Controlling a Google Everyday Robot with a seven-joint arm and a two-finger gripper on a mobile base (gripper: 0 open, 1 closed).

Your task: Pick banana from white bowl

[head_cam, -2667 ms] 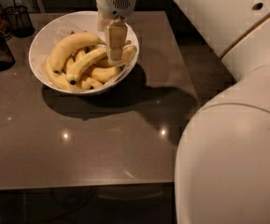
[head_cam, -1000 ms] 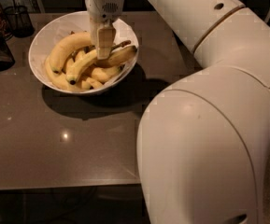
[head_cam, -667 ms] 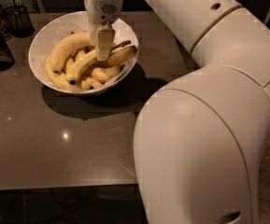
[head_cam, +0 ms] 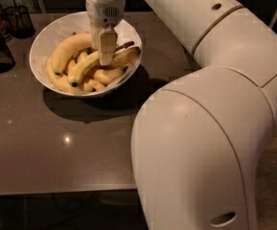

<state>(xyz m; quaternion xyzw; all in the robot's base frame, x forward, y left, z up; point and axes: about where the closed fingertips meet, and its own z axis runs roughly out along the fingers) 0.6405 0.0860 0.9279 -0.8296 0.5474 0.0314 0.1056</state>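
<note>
One banana (head_cam: 84,68) | long axis lower-left tip to upper-right stem | in white bowl (head_cam: 41,43) | fingers (head_cam: 107,49) closing around its middle

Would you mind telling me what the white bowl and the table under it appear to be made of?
The white bowl: likely glazed ceramic, possibly plastic; smooth, evenly white wall. The table: dark, polished, perhaps stone or laminate; it mirrors small light spots. The end effector, down in the bowl among the bananas: smooth cream plastic, judging by its shell.

Single cam, mounted high, looks down over the dark grey desk (head_cam: 56,152) near edge toward its far-left corner. Bulky white arm (head_cam: 210,143) fills the close right foreground. Gripper (head_cam: 107,61) sits farther off in the round white bowl (head_cam: 49,32).
</note>
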